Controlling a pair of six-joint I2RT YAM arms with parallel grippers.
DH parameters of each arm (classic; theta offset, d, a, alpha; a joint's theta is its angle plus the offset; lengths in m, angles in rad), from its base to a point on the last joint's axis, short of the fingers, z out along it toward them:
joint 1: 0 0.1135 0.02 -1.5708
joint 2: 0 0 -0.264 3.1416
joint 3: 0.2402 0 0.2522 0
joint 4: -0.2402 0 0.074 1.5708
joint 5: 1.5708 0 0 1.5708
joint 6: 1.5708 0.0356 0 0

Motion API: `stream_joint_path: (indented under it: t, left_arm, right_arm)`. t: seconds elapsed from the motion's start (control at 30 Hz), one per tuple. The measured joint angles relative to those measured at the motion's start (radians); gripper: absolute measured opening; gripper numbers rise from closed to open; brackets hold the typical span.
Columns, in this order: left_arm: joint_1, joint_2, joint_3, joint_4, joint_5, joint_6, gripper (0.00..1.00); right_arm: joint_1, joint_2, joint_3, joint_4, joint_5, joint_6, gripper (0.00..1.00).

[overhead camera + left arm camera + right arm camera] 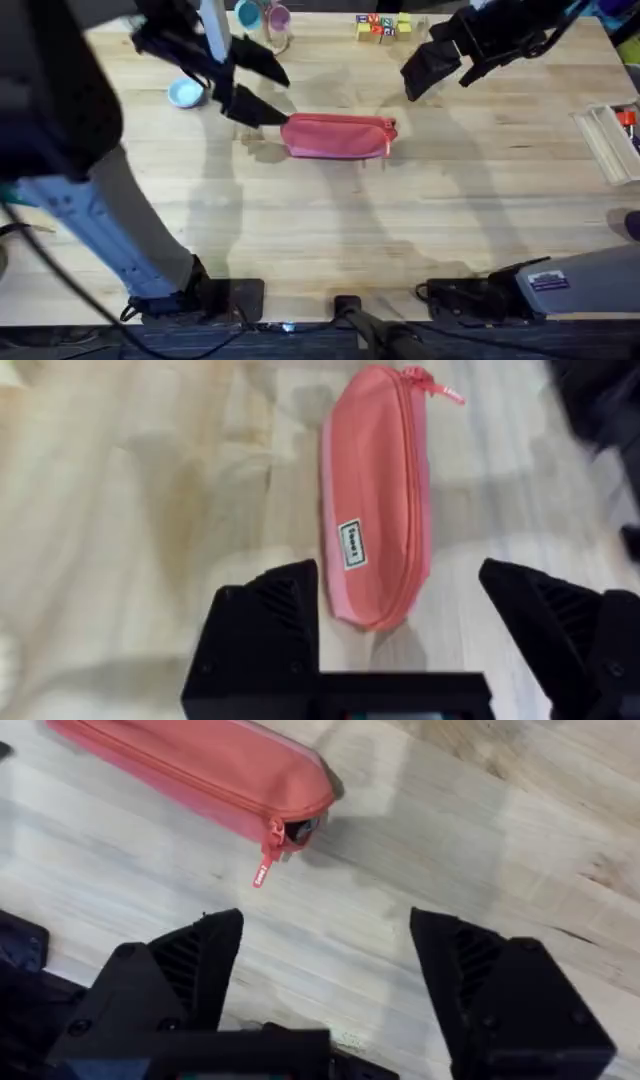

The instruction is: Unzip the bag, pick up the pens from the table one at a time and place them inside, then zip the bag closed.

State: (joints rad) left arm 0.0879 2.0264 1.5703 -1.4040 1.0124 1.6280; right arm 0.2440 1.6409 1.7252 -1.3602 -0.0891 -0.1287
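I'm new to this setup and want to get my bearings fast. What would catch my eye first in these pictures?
The oblong pink-red fabric pencil pouch lying zipped almost shut mid-table on the light wooden plank tabletop stands out first, its small pull tab at the end toward the right arm. Next are the two black grippers flanking it: the left gripper at its left end and the right gripper raised beyond its right end, both open and empty.

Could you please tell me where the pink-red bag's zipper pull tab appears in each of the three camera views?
Overhead: the pull tab is at the bag's right end, mid-table.
Left wrist: tab at the bag's far end, top of picture.
Right wrist: tab hangs off the bag's end, above the open fingers.
Shared landmark: the bag's zipper line.
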Motion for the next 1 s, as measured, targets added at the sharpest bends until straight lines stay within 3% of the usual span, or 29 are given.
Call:
stream_joint_path:
  t: [0.17, 0.33, 0.67, 0.87, 1.0]
  left_arm:
    - [0.000, -0.163, 0.064, 0.043, -0.126, -0.123, 0.998]
    - [0.000, -0.318, 0.090, 0.045, -0.273, -0.309, 0.997]
    - [-0.011, -0.582, 0.090, -0.014, -0.543, -0.795, 0.997]
    - [-0.011, -0.697, 0.090, -0.076, -0.629, -1.054, 0.996]
    - [-0.011, -0.729, 0.090, -0.110, -0.647, -1.166, 0.996]
  right_arm:
    - [0.000, 0.000, 0.000, 0.000, 0.000, 0.000, 0.995]
    - [0.000, -0.005, 0.000, -0.007, 0.000, 0.000, 0.996]
    - [0.000, -0.096, 0.000, -0.056, 0.000, 0.000, 0.996]
    - [0.000, -0.105, 0.000, -0.128, 0.000, 0.000, 0.995]
    - [0.000, -0.105, 0.000, -0.130, 0.000, 0.000, 0.995]
